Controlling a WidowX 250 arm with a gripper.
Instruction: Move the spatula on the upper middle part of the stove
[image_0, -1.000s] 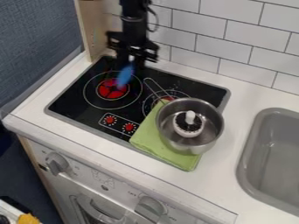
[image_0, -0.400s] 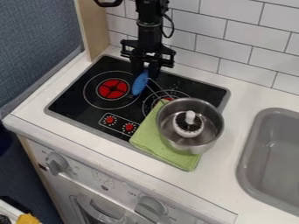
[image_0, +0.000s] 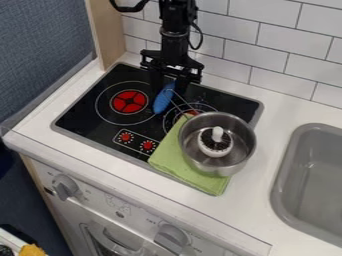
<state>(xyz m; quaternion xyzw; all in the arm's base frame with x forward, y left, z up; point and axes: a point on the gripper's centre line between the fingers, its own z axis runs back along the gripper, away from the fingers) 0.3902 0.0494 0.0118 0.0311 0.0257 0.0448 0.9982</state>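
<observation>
The black gripper (image_0: 169, 85) hangs low over the upper middle part of the stove (image_0: 107, 131), shut on the blue spatula (image_0: 163, 101). The spatula's blue end slants down and to the left from between the fingers, between the left burner and the right one. Its upper part is hidden by the gripper. Whether the blue end touches the stove top, I cannot tell.
A steel pot (image_0: 244, 145) with a black-and-white brush (image_0: 216, 142) in it sits on a folded green cloth (image_0: 175, 165) at the stove's right. Its wire handle (image_0: 179, 103) reaches up beside the spatula. A grey sink (image_0: 288, 165) lies farther right.
The gripper has moved right from above the left burner, carrying the spatula with it. Pot, brush and cloth have stayed put.
</observation>
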